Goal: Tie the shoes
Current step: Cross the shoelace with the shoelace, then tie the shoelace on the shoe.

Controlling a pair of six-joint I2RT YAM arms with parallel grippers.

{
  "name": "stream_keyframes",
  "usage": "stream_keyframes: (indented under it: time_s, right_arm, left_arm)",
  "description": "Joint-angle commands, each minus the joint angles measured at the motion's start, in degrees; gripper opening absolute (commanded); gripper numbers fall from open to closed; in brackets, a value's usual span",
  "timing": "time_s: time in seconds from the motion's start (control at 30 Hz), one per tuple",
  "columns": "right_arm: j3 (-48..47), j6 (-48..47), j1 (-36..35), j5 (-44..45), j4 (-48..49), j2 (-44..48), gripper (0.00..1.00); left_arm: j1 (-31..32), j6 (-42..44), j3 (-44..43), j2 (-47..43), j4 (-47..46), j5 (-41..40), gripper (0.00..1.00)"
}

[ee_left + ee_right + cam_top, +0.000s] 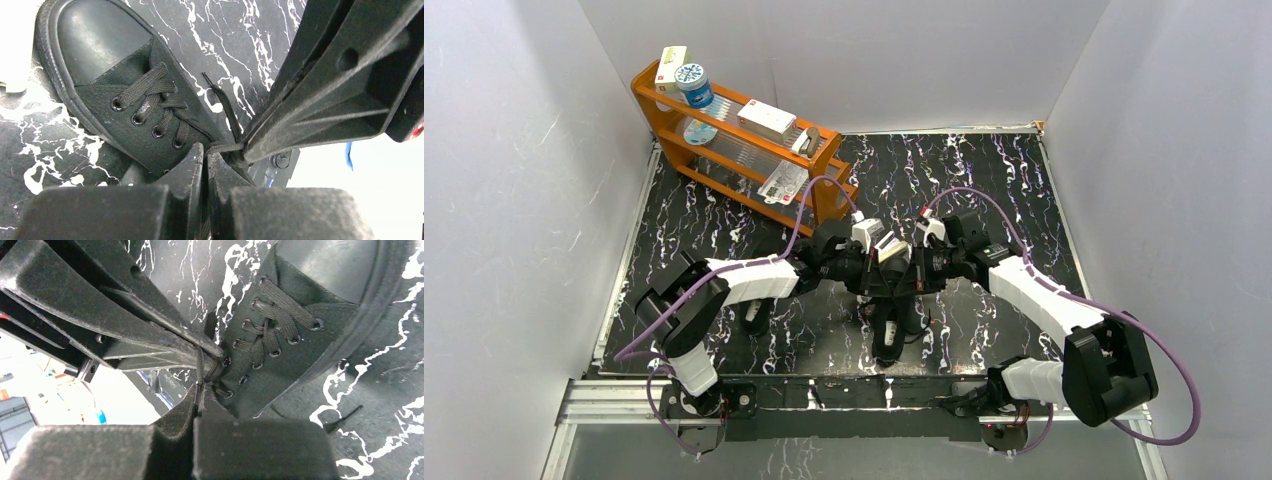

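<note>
Item 1, shoe point(125, 90): an all-black low-top canvas sneaker with a smooth rubber toe cap. It lies on the table, roughly mid-table and toward the near edge, directly beneath the two wrists where they meet. From above only its dark shape point(887, 340) shows below the wrists. The crossed lacing through the metal eyelets is plain to see in both wrist views.

Item 2, lace point(226, 146): thin, flat and black. A short strand runs from the shoe's upper eyelets to the meeting point of the two grippers. One loose end point(219, 102) trails over the table beside the shoe's tongue.

Item 3, left gripper point(205, 150): the fingers are pressed together with no gap, and the lace is pinched at their tips. It sits just above the shoe's ankle opening.

Item 4, right gripper point(197, 392): it is likewise fully closed, nipping the lace at its fingertips. Its tips are almost touching those of the left gripper.

Item 5, table point(984, 190): the top is black with white marble veining and is enclosed by plain white walls.

Item 6, rack point(829, 195): an orange shelf stand at the far left corner, well apart from the shoe. It carries a white box point(767, 120) and a blue-capped bottle point(692, 80), among other small packages.
</note>
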State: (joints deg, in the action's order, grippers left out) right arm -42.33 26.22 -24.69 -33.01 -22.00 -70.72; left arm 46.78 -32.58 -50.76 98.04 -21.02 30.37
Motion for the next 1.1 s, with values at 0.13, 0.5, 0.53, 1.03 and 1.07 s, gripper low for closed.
stream_keyframes:
  time_s: [0.13, 0.5, 0.53, 1.03, 1.07]
  right_arm:
    - [-1.3, 0.7, -3.5, -10.4, 4.3, -2.5, 0.00]
    - [0.2, 9.0, -3.6, -13.8, 13.4, -5.1, 0.12]
    - [-0.8, 7.8, -3.6, -14.1, 11.2, -5.5, 0.16]
    - [-2.7, -1.1, 8.4, -6.7, -10.4, 0.1, 0.45]
    - [-2.2, -0.3, 8.6, -7.2, -9.1, -0.4, 0.42]
  left_arm:
    - [-0.6, -5.1, 0.2, 1.8, -7.8, -0.9, 0.00]
    - [-0.6, -10.6, 3.2, 4.6, -19.7, 7.2, 0.00]
    - [-0.6, -10.9, 3.6, 4.7, -20.5, 7.8, 0.00]
    - [-0.6, -11.2, 5.4, 4.5, -22.1, 9.8, 0.00]
    - [-0.6, -11.2, 5.4, 4.5, -22.1, 9.9, 0.00]
